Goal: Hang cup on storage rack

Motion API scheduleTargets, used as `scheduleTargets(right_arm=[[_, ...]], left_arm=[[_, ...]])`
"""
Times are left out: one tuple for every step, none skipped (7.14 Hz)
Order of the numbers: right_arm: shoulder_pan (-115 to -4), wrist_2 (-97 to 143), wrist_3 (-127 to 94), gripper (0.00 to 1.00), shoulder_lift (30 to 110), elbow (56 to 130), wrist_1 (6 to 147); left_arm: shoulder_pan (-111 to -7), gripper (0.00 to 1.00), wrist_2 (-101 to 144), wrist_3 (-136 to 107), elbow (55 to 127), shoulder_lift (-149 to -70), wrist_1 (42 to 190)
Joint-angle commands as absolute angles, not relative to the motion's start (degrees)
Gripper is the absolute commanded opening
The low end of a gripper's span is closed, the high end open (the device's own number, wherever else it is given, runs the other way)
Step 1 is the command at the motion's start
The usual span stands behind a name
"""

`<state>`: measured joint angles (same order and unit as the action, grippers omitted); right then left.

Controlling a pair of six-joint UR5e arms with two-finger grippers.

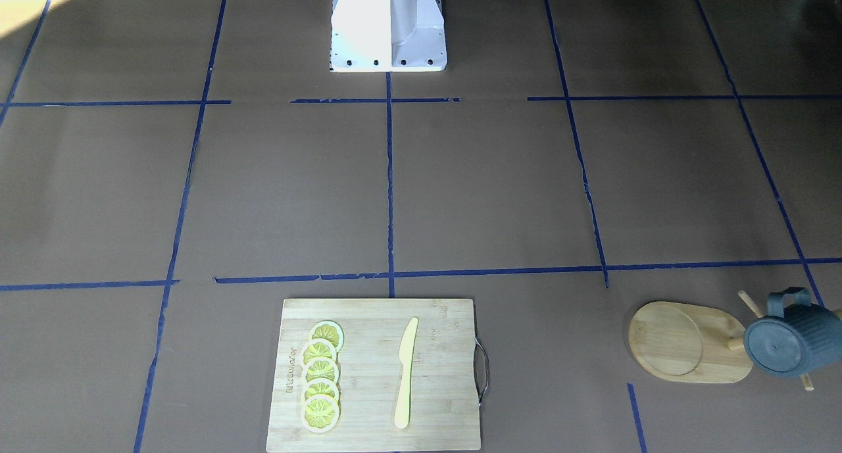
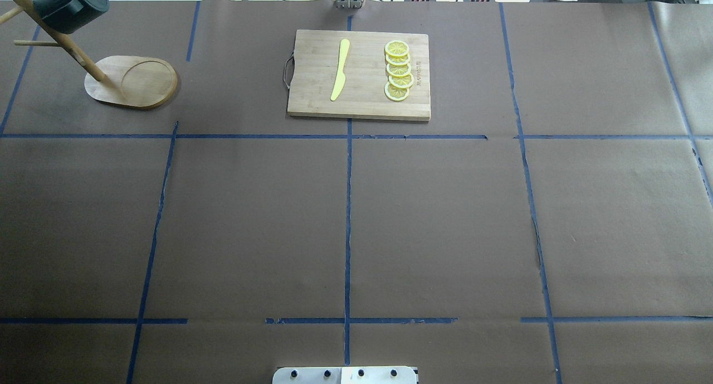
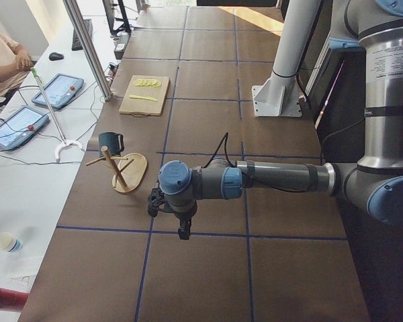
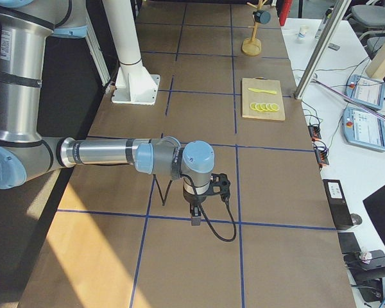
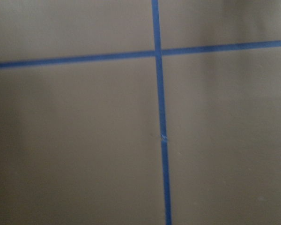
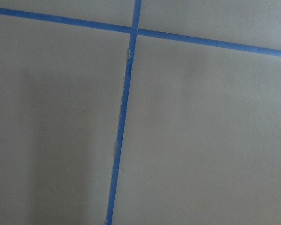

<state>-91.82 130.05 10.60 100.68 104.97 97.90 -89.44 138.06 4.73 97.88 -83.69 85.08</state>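
Note:
The dark blue-grey cup [image 1: 786, 338] hangs by its handle on a peg of the light wooden storage rack [image 1: 677, 341], bottom facing outward. Both also show at the far left of the overhead view, the cup [image 2: 69, 5] above the rack's oval base [image 2: 139, 83]. In the side views the cup [image 3: 111, 142] [image 4: 262, 16] sits on the rack [image 3: 131, 173] [image 4: 252, 45]. My left gripper [image 3: 182, 233] and right gripper [image 4: 195, 219] point down over bare table, far from the rack. I cannot tell whether they are open or shut. Both wrist views show only brown paper and blue tape.
A bamboo cutting board [image 1: 375, 374] [image 2: 359, 74] holds several lemon slices [image 2: 398, 71] and a yellow knife [image 2: 340, 69]. The white robot base [image 1: 388, 25] stands at the table's middle edge. A person [image 3: 3, 60] and tablets are beside the table.

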Motion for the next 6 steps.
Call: scheduleTargets(right_arm=[[-91.84, 130.25, 9.94, 1.0, 100.46, 104.94, 98.0], [-91.85, 130.34, 9.93, 1.0, 100.46, 104.94, 98.26], [-91.85, 130.34, 9.84, 1.0, 100.55, 104.94, 98.35], [-91.85, 130.34, 9.76, 1.0, 100.55, 104.85, 98.35], [-91.76, 130.43, 9.76, 1.0, 100.63, 104.85, 98.35], [-91.76, 130.43, 9.76, 1.0, 100.63, 104.85, 98.35]], left_arm=[[-89.47, 1.0, 138.87, 4.75, 98.35, -83.41, 85.08], [-89.56, 1.0, 138.61, 4.75, 98.96, -83.41, 85.51], [-89.65, 1.0, 138.6, 4.75, 99.4, -83.23, 86.3], [-89.47, 1.0, 138.26, 4.57, 98.53, -82.62, 86.4], [-89.56, 1.0, 138.16, 4.48, 99.57, -82.44, 86.4], [-89.56, 1.0, 135.21, 4.66, 99.75, -82.53, 86.4]])
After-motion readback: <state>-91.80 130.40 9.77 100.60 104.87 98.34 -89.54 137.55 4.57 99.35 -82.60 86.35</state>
